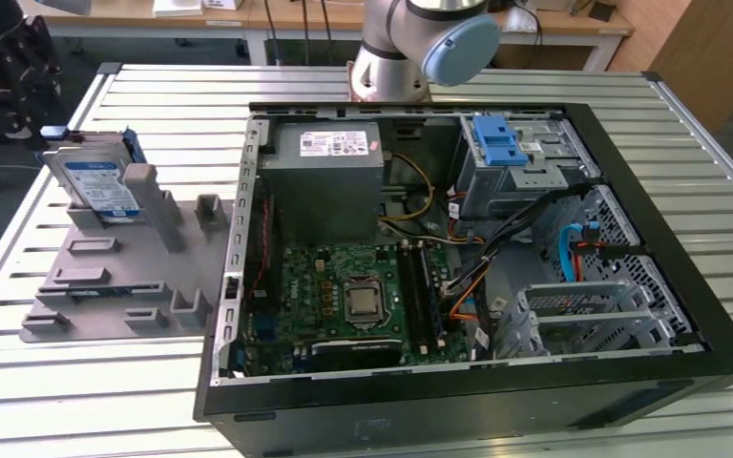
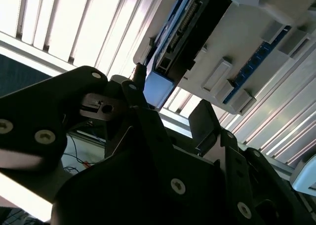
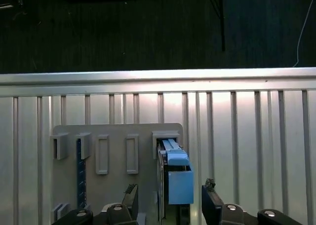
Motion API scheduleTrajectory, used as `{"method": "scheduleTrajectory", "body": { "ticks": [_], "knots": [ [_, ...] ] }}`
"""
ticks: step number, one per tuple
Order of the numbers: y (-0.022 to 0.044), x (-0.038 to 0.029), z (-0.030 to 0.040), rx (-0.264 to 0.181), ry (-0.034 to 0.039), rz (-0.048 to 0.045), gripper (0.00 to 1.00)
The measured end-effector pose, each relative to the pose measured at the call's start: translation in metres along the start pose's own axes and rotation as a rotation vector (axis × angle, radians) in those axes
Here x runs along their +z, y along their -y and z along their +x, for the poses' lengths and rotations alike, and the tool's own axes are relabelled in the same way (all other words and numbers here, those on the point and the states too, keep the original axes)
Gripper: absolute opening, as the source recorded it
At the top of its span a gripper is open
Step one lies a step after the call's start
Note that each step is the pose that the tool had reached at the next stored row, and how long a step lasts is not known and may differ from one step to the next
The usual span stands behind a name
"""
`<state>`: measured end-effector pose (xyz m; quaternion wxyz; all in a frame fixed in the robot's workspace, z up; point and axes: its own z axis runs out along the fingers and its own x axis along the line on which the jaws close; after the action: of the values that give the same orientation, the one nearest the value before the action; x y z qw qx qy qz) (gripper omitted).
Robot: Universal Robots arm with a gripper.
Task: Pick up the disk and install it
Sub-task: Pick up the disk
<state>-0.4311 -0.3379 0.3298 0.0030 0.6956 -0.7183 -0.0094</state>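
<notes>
Your tool [image 3: 170, 186] hangs over the disk [image 3: 174, 158], its two black fingers [image 3: 211, 200] spread apart and flanking the drive's blue frame, touching nothing as far as the first wrist view shows. The disk stands on edge in a slot of the grey holder plate [image 1: 112, 277]. That plate sits on the slatted tabletop [image 1: 150, 95] just beside the open computer case [image 1: 469, 405], on the exterior view's left of it. Held upright that way, the disk offers both flat faces to a pinch from above. In a corner of the case sits the empty metal drive cage [image 1: 526, 157], by the look of it the bay the disk is meant for. Your arm's base [image 1: 405, 48] rises behind the case, and the wrist looks angled so that the tool faces down onto the disk's top edge. Nothing is gripped, and the pick-up is not yet made.
</notes>
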Motion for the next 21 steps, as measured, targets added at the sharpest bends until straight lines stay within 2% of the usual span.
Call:
{"method": "scheduleTrajectory", "body": {
  "ticks": [7,13,16,17,19,21],
  "knots": [
    [-0.0043,0.0127,-0.0009,-0.003,0.0,0.0023,0.62],
    [-0.0049,0.0233,-0.002,-0.003,0.0,0.0024,0.62],
    [-0.0049,0.0246,-0.0047,-0.003,-0.0001,0.0022,0.61],
    [-0.0049,0.025,-0.0059,-0.003,0.0,0.0023,0.54],
    [-0.0049,0.0261,-0.0066,-0.003,0.0,0.0025,0.54],
    [-0.005,0.032,-0.0066,-0.003,0.0,0.0023,0.54]
  ]
}}
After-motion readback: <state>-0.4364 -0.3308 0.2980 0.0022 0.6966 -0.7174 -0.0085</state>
